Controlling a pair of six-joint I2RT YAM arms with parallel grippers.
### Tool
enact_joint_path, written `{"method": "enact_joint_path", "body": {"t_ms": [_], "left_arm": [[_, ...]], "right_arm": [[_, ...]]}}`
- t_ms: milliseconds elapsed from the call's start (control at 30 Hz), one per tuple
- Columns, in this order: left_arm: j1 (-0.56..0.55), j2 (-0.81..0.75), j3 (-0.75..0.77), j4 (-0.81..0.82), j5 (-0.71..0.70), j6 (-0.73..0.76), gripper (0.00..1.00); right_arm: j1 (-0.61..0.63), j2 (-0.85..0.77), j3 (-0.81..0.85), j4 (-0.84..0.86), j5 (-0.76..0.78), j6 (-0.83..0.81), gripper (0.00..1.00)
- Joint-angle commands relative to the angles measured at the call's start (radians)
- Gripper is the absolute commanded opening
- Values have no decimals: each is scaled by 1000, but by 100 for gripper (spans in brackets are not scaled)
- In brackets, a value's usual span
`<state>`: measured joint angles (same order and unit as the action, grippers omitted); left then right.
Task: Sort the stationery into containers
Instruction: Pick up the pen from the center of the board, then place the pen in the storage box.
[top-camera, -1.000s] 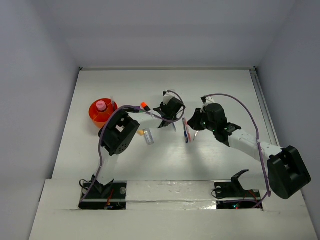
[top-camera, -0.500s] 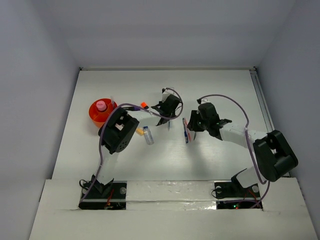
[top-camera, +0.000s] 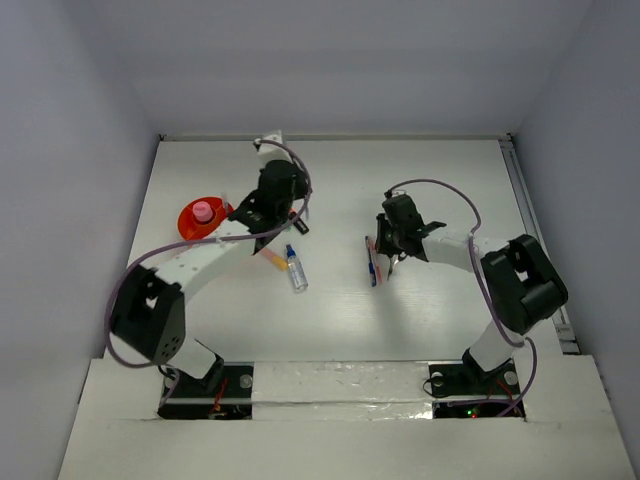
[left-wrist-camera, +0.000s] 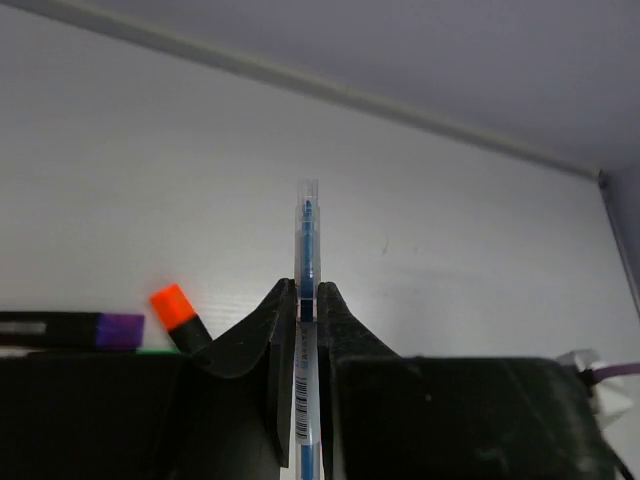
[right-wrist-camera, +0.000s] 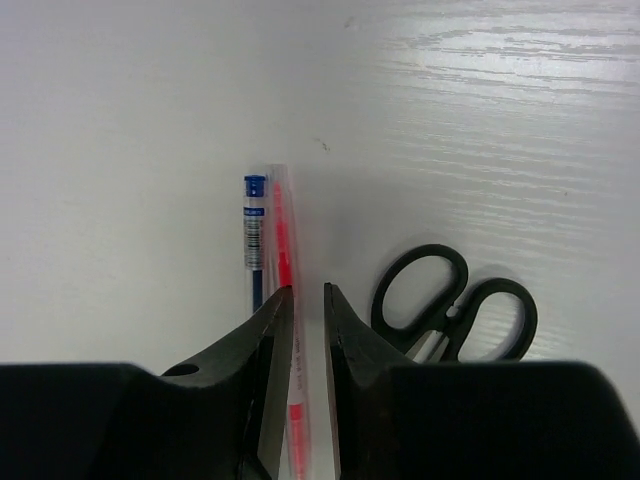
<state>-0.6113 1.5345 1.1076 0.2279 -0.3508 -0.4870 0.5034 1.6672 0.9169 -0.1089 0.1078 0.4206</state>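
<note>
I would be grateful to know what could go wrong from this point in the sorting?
1. The left end effector pinches the clear blue-ink pen across a short stretch; it may pivot or slip before reaching the round orange plastic holder.
2. The right end effector straddles the clear red pen, but a blue-capped pen lies right beside it, so closing might catch both or flick one towards the black-handled scissors.

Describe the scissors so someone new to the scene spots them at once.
On the white table, find the right arm's hand, right of centre. The scissors lie beside the red pen under it: small, with two black loop handles, which nothing nearby has.
</note>
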Motion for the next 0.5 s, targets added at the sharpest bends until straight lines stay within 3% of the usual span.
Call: {"method": "enact_joint_path", "body": {"t_ms": [0, 200, 467], "left_arm": [[66, -120, -68, 77, -37, 2, 0], [151, -223, -100, 60, -140, 24, 0], [258, -229, -84, 30, -261, 99, 0]], "right_arm": [[-5, 28, 57, -18, 20, -28, 24], [-5, 23, 56, -12, 24, -25, 25], [-5, -27, 31, 17, 1, -36, 33]]}}
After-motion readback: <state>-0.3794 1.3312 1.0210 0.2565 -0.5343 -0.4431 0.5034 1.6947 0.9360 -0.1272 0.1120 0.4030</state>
